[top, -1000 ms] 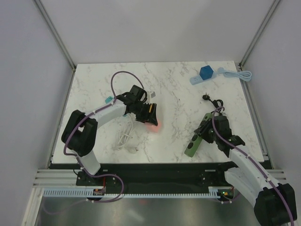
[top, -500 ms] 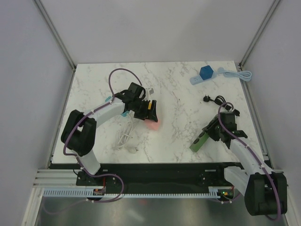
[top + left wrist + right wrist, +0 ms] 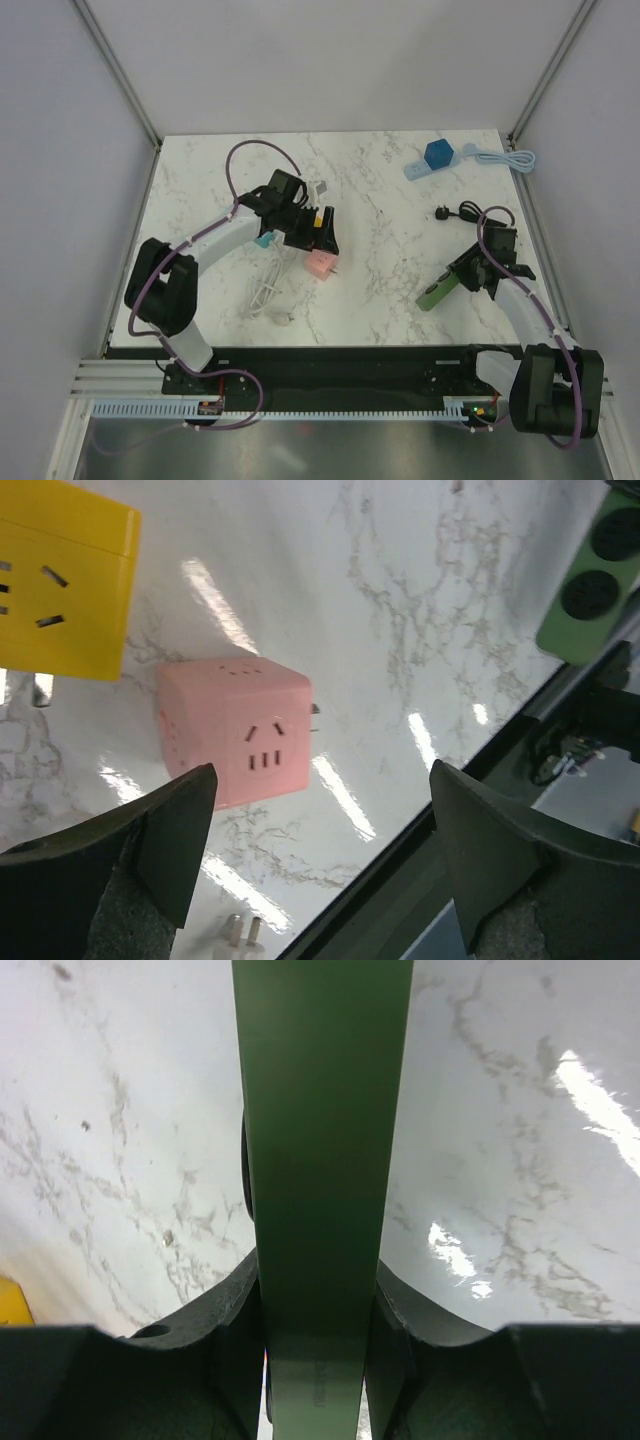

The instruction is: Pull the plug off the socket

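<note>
Overhead view of the marble worktop [image 3: 380, 190] with both arms reaching in from the near edge. The left jaws hang spread wide and hold nothing, poised just above a pink cube socket [image 3: 320, 265] that sits on the worktop left of centre; the left wrist view shows the cube between the two fingertips without contact, metal prongs projecting from one side. A yellow cube [image 3: 60, 590] lies just beside the pink one, on its far side, partly under the left wrist. A white cable [image 3: 268, 290] is coiled on the worktop nearer the arm bases. At right, the right jaws are partly closed and clamp a green strip [image 3: 432, 295] across its width; the right wrist view shows the strip running straight out between the fingers. A black plug [image 3: 443, 211] lies on the worktop beyond the strip and apart from it, its cord [image 3: 470, 210] trailing toward the right arm. At the far right corner, a blue cube [image 3: 437, 153] sits on a pale strip [image 3: 417, 169]
</note>
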You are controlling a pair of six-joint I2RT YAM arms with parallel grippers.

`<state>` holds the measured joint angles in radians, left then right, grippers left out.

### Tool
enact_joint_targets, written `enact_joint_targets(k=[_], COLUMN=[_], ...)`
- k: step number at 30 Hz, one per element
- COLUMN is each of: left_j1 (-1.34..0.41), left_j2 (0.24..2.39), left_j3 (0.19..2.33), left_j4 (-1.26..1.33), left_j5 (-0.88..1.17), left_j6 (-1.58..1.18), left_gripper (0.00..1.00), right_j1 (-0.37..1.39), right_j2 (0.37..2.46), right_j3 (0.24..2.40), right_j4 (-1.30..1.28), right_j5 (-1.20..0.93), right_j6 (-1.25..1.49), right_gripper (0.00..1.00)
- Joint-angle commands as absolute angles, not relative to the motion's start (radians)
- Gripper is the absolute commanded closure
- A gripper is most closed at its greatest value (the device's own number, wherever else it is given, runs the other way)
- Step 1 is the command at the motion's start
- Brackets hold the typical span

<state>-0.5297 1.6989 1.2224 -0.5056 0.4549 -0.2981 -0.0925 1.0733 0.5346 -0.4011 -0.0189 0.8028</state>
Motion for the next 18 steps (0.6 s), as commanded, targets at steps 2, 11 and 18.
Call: enact_joint_targets(k=[2, 11, 18], left_j1=[-0.526, -0.529, -0.528], left_j2=[1.592, 1.506, 1.457], left_j3=[1.305, 1.183, 1.118], left_j4=[-0.509, -0.373, -0.31], left_j5=[0.644, 0.692, 0.735], left_j6=[-0.294, -0.365, -0.414], left_gripper=[0.07, 0.12, 0.14], right_j1=[-0.182, -0.305, -0.316], right_j2=[1.1, 1.122, 1.023], right_j3=[0.598, 0.617, 0.767], right_j4=[-0.425, -0.494, -0.65], right_j5=[0.058, 0.129, 0.314], right_j6=[0.772, 0.703, 0.624], right_gripper=[1.0, 0.45, 0.02])
